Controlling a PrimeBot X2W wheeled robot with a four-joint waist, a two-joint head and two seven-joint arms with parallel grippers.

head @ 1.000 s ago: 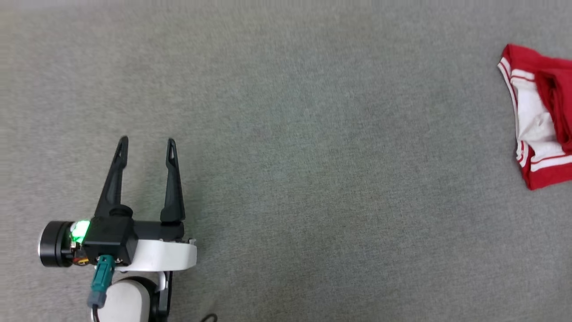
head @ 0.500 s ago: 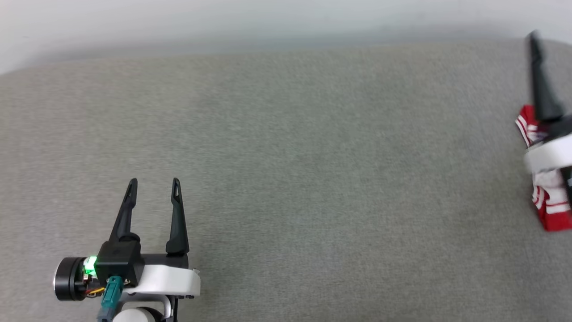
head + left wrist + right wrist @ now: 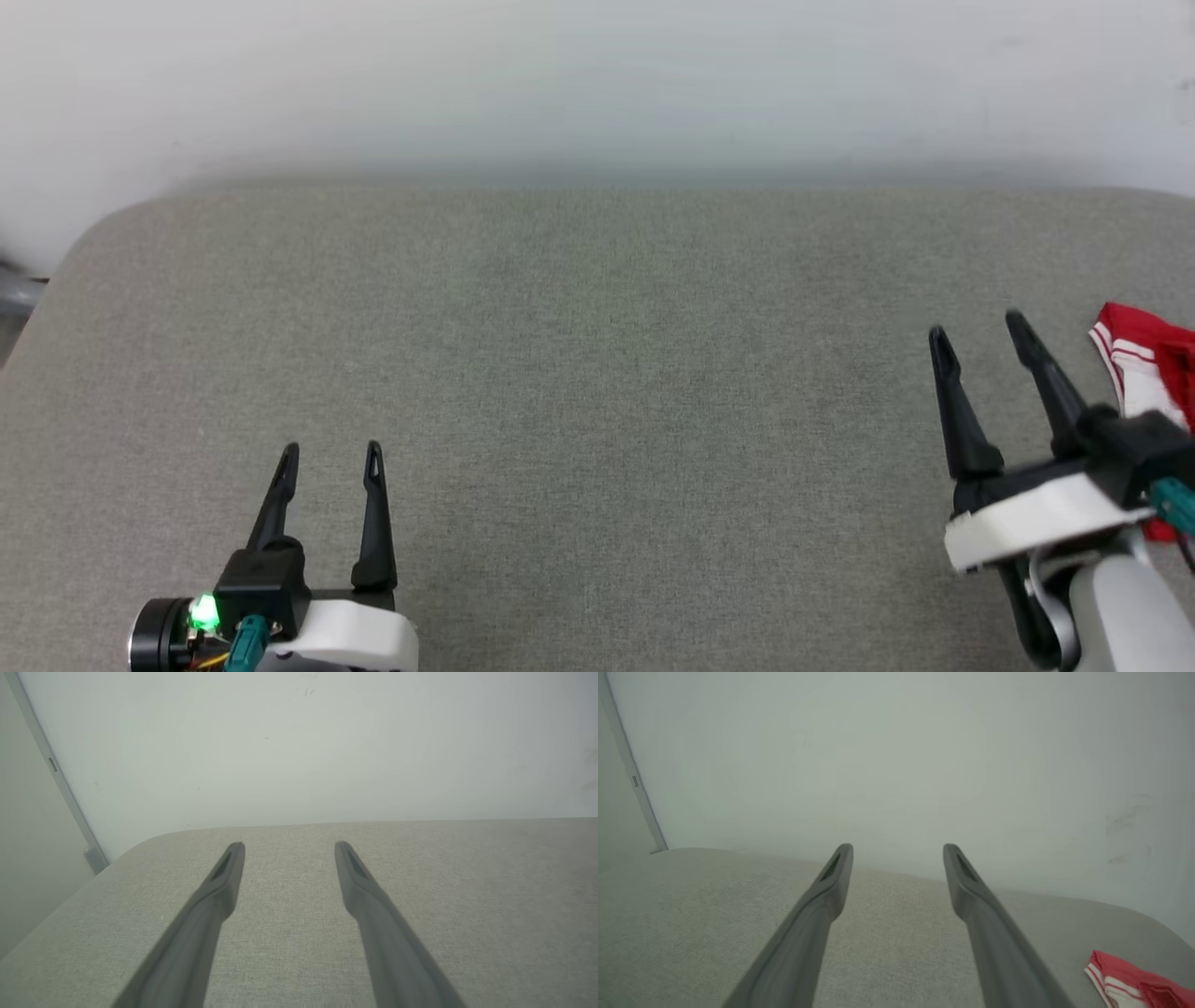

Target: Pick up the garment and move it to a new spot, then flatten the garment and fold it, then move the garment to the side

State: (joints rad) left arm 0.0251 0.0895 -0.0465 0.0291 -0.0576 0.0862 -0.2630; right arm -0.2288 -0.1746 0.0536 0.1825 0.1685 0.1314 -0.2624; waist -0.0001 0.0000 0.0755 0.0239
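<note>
Your garment (image 3: 1146, 366) is lying folded at the far right edge of the grey fabric surface (image 3: 597, 401). You can see red cloth, a white patch and striped trim, and your right arm hides part of it. Your right pincer (image 3: 977, 329) is just to the left of it, fingers spread wide with nothing between them. In the right wrist view the garment (image 3: 1129, 983) sits in the bottom right corner. Your left pincer (image 3: 332, 449) is well apart at the lower left, also spread wide and empty over bare fabric. There's a pale wall (image 3: 597, 84) behind the surface.
</note>
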